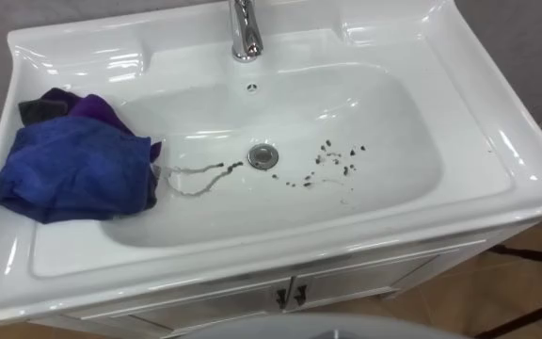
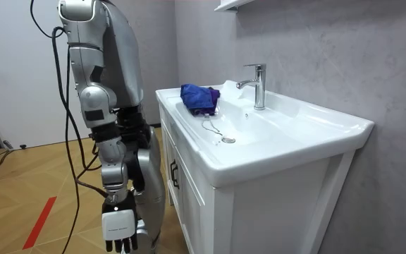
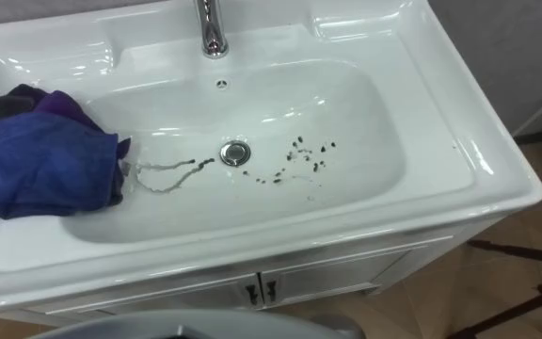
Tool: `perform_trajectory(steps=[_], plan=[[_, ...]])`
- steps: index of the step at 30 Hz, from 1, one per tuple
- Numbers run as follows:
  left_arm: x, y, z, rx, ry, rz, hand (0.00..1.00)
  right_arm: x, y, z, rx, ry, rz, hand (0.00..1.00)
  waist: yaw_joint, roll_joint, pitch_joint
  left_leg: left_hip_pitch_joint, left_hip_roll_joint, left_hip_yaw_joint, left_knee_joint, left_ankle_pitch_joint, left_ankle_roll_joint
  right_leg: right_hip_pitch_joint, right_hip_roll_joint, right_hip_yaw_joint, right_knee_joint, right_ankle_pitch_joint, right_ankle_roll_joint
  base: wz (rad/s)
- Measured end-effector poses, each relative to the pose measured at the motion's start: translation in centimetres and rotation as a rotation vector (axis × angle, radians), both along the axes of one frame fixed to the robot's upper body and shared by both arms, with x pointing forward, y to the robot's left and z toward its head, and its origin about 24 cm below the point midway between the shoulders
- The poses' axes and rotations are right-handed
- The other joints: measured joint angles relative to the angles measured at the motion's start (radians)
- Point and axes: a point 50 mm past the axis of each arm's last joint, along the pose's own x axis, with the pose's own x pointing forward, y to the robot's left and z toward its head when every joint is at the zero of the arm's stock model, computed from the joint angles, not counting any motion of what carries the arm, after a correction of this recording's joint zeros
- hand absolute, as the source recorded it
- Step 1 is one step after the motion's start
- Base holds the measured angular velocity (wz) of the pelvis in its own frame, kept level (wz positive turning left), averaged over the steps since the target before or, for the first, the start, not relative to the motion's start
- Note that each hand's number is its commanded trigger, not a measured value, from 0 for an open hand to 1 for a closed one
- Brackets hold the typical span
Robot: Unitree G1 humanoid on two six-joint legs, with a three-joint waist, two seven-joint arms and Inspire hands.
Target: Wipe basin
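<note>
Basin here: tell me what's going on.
The robot stands at the white basin, holding nothing: its right hand hangs open by its side in the room view. A bunched blue cloth lies untouched at the basin's left edge. Dark specks sit right of the drain, and a thin dirty streak runs between cloth and drain, so wiping has not yet begun.
</note>
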Motion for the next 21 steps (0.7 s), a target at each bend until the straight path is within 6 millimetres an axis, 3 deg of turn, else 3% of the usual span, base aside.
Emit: perform_trajectory(steps=[21], plan=[[0.04,0.0,0.0,0.0,-0.003,0.0,0.0,0.78,0.06,-0.02,0.02,-0.016,0.007,0.0,0.002,0.005,0.0001,0.004,0.0,-0.001,-0.001,0.0,0.0,0.004,0.0,0.0,-0.001,0.0,0.0,0.0]])
